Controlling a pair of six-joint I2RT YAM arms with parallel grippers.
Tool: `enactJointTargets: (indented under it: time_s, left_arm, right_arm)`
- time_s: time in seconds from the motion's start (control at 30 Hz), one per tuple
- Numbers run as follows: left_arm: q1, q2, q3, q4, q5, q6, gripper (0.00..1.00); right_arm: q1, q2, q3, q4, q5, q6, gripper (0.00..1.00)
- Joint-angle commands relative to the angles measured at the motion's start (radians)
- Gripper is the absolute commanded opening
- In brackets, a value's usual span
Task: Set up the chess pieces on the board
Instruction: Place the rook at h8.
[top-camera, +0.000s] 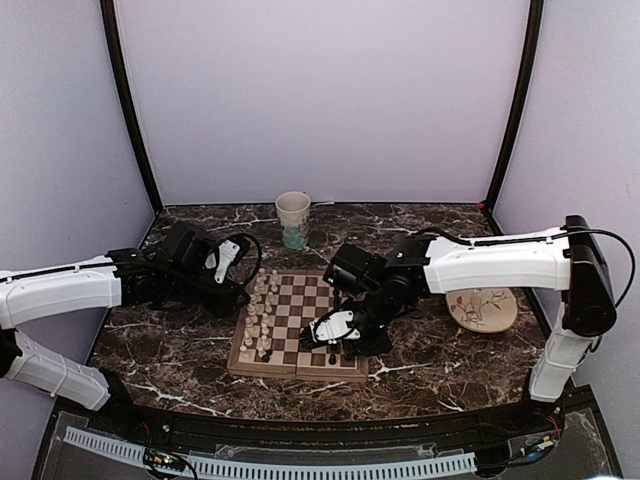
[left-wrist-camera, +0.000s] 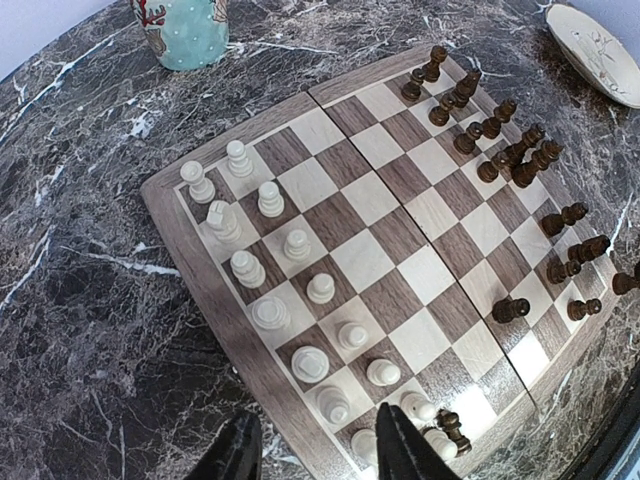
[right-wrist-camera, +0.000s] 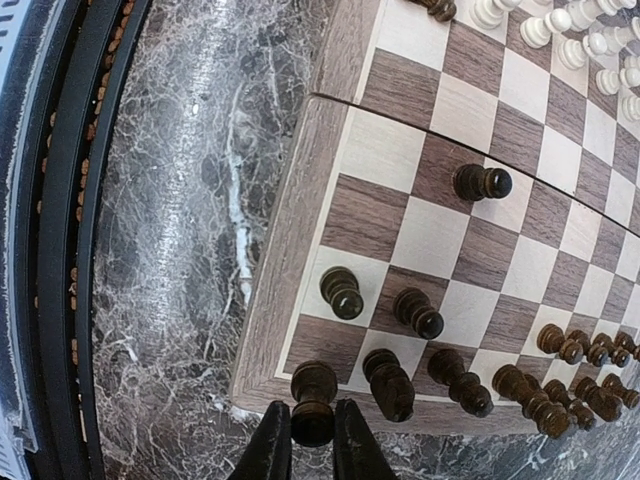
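Right wrist view: right gripper (right-wrist-camera: 311, 410) at 6 o'clock, fingers clenched on a dark piece (right-wrist-camera: 314, 385) standing on the corner square of the board (right-wrist-camera: 290, 250). Other dark pieces (right-wrist-camera: 450, 385) run along the edge toward 4 o'clock.

Left wrist view: left gripper (left-wrist-camera: 315, 412) at 6 o'clock, fingers spread, grasping nothing, over the board edge. Cream pieces (left-wrist-camera: 270, 315) fill two rows at 8 o'clock, with the dark set at 2 o'clock. Cup (left-wrist-camera: 185, 35) at 11 o'clock, plate (left-wrist-camera: 600, 50) at 1 o'clock, both on the marble table (left-wrist-camera: 80, 250).
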Motion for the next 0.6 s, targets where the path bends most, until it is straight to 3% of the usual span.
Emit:
enactJointTargets:
  time_s: [0.0, 0.57]
  left_arm:
    - [0.005, 0.000, -0.006, 0.004, -0.010, 0.013, 0.41]
    - [0.005, 0.001, -0.007, 0.004, -0.002, 0.016, 0.41]
  right_arm:
    - [0.009, 0.024, 0.007, 0.027, 0.011, 0.004, 0.15]
    - [0.010, 0.072, -0.003, 0.045, 0.020, 0.007, 0.17]
